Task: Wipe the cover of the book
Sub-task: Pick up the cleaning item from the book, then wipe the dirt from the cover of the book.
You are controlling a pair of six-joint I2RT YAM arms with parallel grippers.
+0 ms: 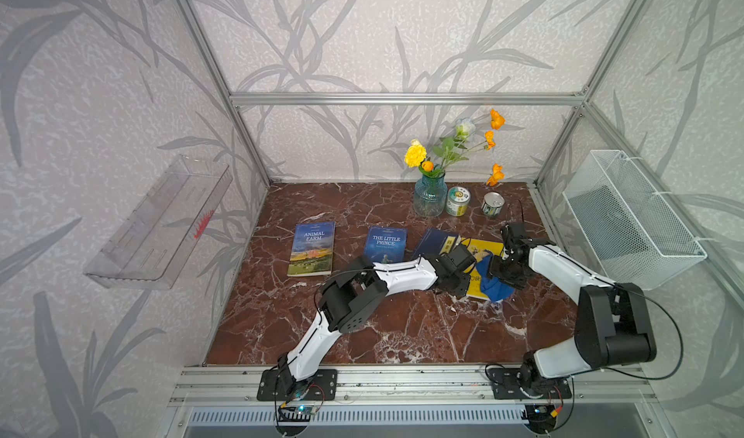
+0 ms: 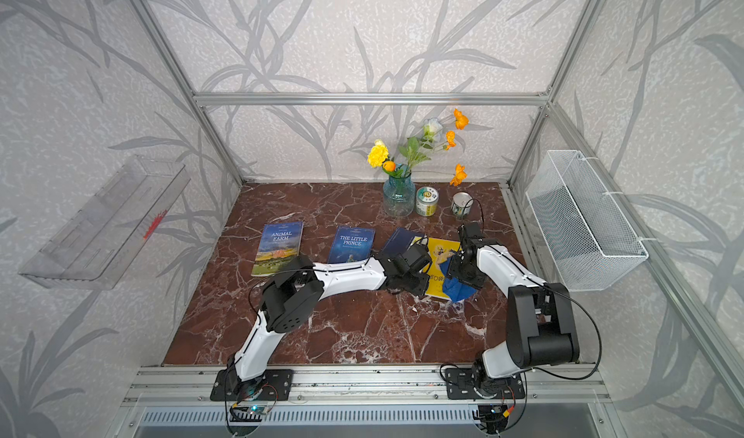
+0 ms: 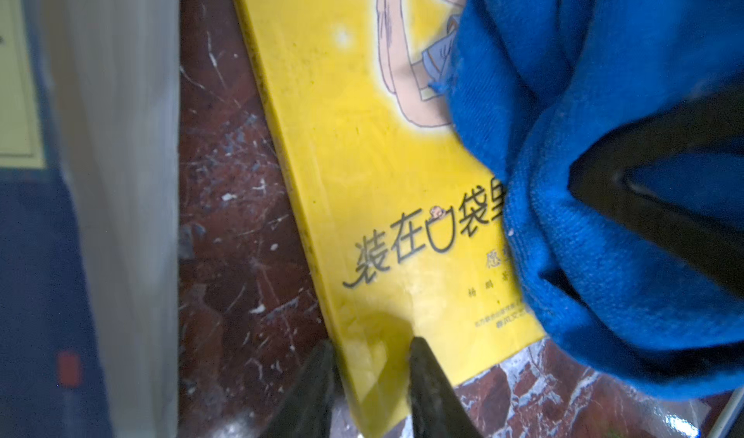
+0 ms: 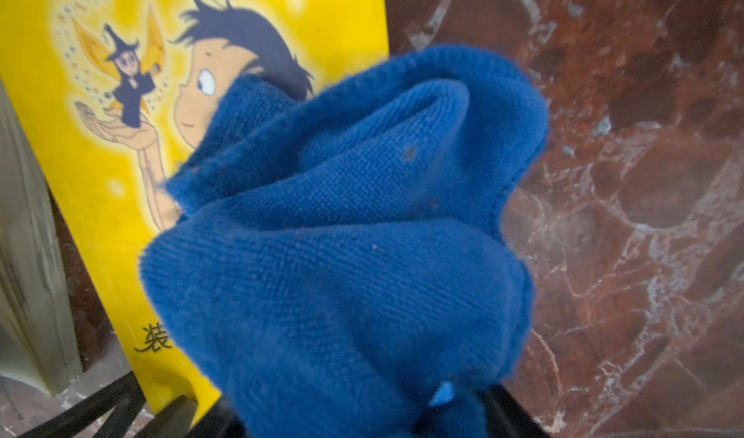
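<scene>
The book (image 1: 483,251) has a yellow cover with a cartoon boy and lies flat at the right of the marble table, seen in both top views (image 2: 441,251). My left gripper (image 3: 372,341) is part open at the book's near corner, one finger on the cover (image 3: 362,154) and one at its edge. A crumpled blue cloth (image 1: 493,287) rests on the near right part of the cover (image 4: 100,174) and hangs over onto the table. My right gripper (image 4: 362,416) stands over the cloth (image 4: 342,255), its fingers spread wide with the bunched fabric between them.
Further left, three more books lie in a row: Animal Farm (image 1: 312,249), The Little Prince (image 1: 385,243) and a dark blue one (image 1: 435,242) close beside the yellow book. A vase of flowers (image 1: 430,196) and two cans (image 1: 458,201) (image 1: 493,205) stand behind. A wire basket (image 1: 628,218) hangs on the right wall.
</scene>
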